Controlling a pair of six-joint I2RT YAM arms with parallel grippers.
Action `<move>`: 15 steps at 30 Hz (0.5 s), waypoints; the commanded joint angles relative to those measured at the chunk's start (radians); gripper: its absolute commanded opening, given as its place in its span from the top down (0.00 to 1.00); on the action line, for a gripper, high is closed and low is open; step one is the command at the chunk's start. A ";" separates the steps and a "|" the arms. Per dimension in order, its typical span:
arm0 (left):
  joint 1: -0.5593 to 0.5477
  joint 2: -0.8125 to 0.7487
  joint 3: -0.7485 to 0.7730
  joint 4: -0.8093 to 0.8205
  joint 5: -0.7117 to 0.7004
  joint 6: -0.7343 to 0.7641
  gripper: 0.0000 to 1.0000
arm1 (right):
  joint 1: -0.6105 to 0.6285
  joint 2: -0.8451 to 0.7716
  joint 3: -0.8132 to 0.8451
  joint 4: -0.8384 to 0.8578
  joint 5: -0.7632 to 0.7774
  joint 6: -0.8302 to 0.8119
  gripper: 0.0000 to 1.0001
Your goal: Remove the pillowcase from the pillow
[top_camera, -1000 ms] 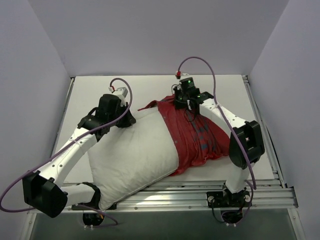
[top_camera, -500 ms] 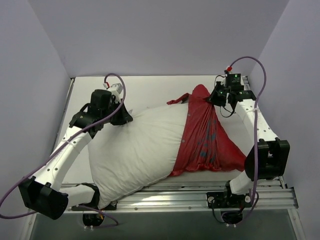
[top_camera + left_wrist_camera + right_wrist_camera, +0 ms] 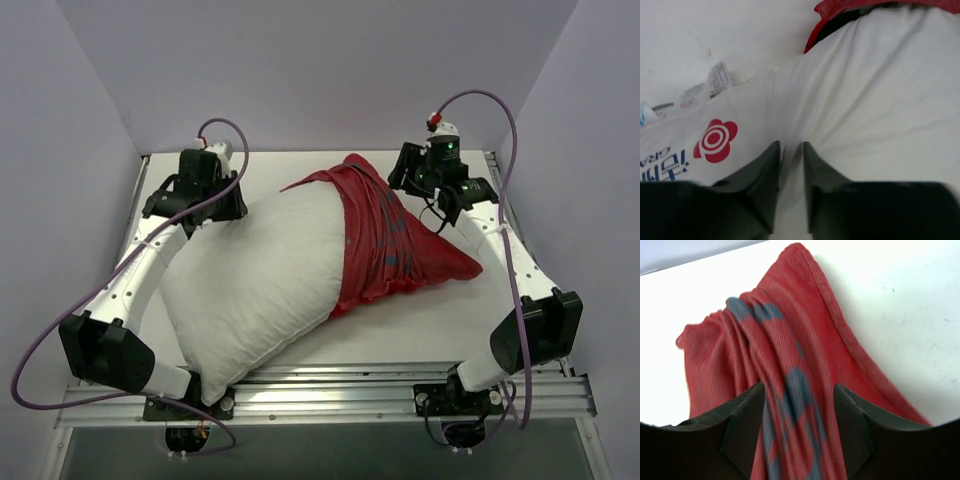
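The white pillow lies slantwise across the table, its right end still inside the red pillowcase with dark grey marks. My left gripper sits at the pillow's far left corner. In the left wrist view its fingers stand a narrow gap apart over the pillow, whose fabric shows in the gap; the pillowcase edge is at the top. My right gripper hovers by the pillowcase's far right side. Its jaws are open wide, with the pillowcase lying loose below them.
The pillow carries a red flower logo and sewn-in labels near its corner. Bare white table shows behind the pillow and to the right. An aluminium rail runs along the near edge. Walls close in on three sides.
Both grippers have gone from shut to open. The right arm swung out to the right, dragging the pillowcase further off, then let go. The pillow's far end shifted toward the back.
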 commanded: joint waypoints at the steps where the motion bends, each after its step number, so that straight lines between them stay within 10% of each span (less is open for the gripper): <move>1: 0.018 -0.048 0.065 0.162 -0.071 0.036 0.57 | 0.114 -0.105 -0.045 0.010 0.124 -0.035 0.45; 3: -0.023 -0.118 0.030 0.171 -0.052 0.026 0.22 | 0.163 -0.164 -0.115 -0.009 0.180 -0.024 0.44; 6: -0.167 -0.243 -0.056 0.165 -0.124 0.071 0.03 | 0.254 -0.264 -0.223 0.020 0.235 0.020 0.41; 15: -0.667 -0.470 -0.301 0.134 -0.438 0.148 0.06 | 0.335 -0.422 -0.510 0.109 0.209 0.065 0.28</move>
